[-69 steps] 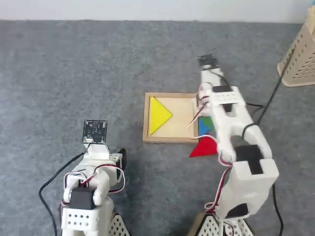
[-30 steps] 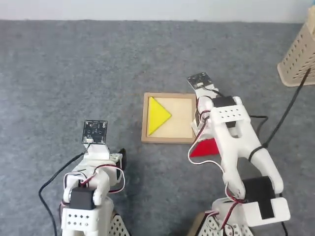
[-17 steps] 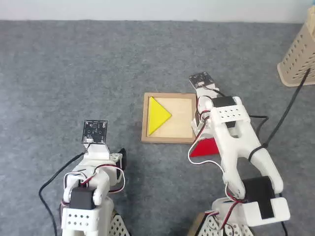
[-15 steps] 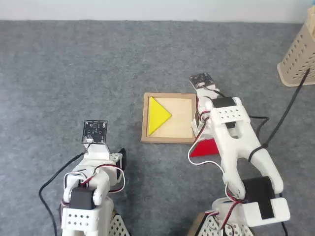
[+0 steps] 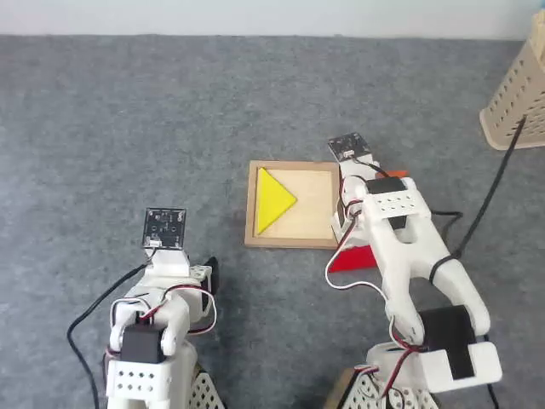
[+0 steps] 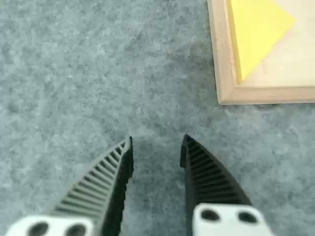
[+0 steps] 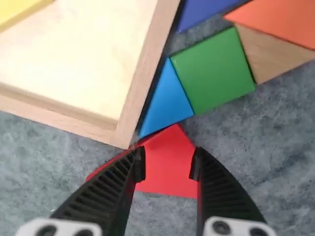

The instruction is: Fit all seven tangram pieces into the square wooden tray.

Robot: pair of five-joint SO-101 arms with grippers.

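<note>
The right arm's pincer hangs spread astride the tip of a flat red triangle, which lies on the grey carpet just outside a corner of the square wooden tray; I cannot tell whether the fingers touch it. Along that rim lie a light blue triangle, a green square, a bare wooden triangle, an orange triangle and a dark blue piece, while a large yellow triangle sits inside the tray. The left arm's pincer is spread too, holding nothing, above the carpet near another tray corner.
</note>
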